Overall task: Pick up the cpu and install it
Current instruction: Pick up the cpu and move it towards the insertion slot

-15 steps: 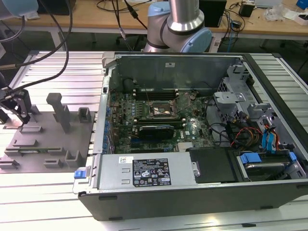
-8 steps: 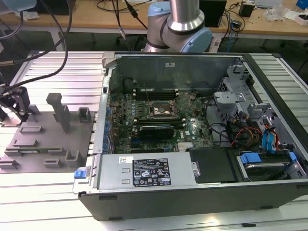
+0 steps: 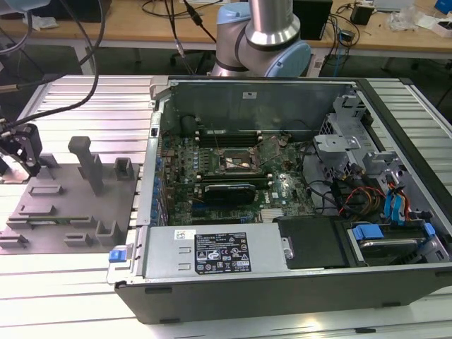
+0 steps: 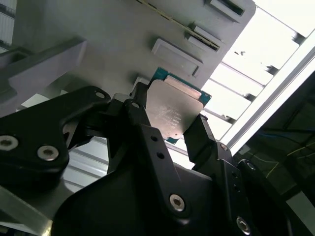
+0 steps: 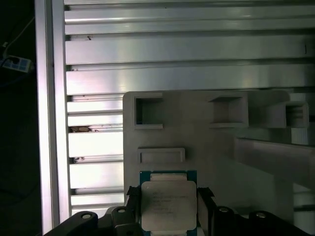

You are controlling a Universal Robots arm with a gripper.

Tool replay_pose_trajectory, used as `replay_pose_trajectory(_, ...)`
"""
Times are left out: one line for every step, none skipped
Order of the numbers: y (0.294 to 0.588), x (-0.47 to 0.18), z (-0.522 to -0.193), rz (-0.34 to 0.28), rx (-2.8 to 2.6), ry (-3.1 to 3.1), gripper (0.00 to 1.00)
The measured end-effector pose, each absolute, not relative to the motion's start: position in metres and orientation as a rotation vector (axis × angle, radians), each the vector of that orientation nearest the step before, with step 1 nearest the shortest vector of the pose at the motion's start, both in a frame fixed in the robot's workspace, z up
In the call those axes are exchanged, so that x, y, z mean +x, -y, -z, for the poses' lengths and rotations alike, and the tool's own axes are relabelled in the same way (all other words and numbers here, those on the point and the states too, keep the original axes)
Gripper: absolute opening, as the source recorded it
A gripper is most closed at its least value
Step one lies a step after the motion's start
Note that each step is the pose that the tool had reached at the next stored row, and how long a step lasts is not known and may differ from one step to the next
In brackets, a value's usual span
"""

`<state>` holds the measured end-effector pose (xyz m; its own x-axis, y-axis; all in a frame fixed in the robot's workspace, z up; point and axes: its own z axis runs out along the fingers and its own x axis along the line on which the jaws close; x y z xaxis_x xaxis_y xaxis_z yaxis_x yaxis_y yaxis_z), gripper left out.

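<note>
A: Silver lid up, green board beneath: the cpu (image 4: 174, 110) sat between the two black fingers (image 4: 199, 137) of the end effector (image 4: 170, 115), which had closed on two of its opposite edges. That was over the grey holder (image 3: 70, 212) at the exterior view's left, well apart from the computer case (image 3: 282, 296).

B: Was it lifted clear of the holder?

A: Yes. In both wrist views the holder lay well behind it.

B: What worried you?

A: The grip, by my judgement. Only thin edges were pinched, so a jolt could have twisted the chip between the fingers or dropped it onto the ribbed worktop (image 3: 113, 113). The socket (image 3: 236, 164) on the board inside the case also looked small. A chip arriving tilted or turned the wrong way could have jammed there or harmed the contacts.

B: And how did it lie?

A: Flat, with the lid facing the wrist cameras, well above the holder's surface. Being square, it had no real long axis. In the first wrist view its edges ran in line with the holder's pockets (image 5: 147, 112), and the gripped pair ran along the fingers.
</note>
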<state>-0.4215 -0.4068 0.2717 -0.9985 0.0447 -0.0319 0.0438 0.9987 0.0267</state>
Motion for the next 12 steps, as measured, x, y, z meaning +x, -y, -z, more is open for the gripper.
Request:
replay_pose_trajectory(0.407, -0.421, -0.273, -0.040, 0.069, -3.108, 0.55)
replay_pose_trajectory(0.407, -0.421, -0.275, -0.040, 0.069, -3.108, 0.55)
replay_pose_trajectory(0.407, -0.421, -0.276, -0.040, 0.069, -3.108, 0.55)
replay_pose_trajectory(0.407, -0.422, -0.278, -0.040, 0.069, -3.108, 0.55)
replay_pose_trajectory(0.407, -0.422, -0.280, -0.040, 0.069, -3.108, 0.55)
replay_pose_trajectory(0.407, -0.421, -0.281, -0.040, 0.069, -3.108, 0.55)
replay_pose_trajectory(0.407, -0.421, -0.283, -0.040, 0.069, -3.108, 0.55)
replay_pose_trajectory(0.407, -0.421, -0.285, -0.040, 0.069, -3.108, 0.55)
replay_pose_trajectory(0.407, -0.421, -0.286, -0.040, 0.069, -3.108, 0.55)
replay_pose_trajectory(0.407, -0.421, -0.286, -0.040, 0.069, -3.108, 0.55)
replay_pose_trajectory(0.407, -0.421, -0.287, -0.040, 0.069, -3.108, 0.55)
replay_pose_trajectory(0.407, -0.421, -0.289, -0.040, 0.069, -3.108, 0.55)
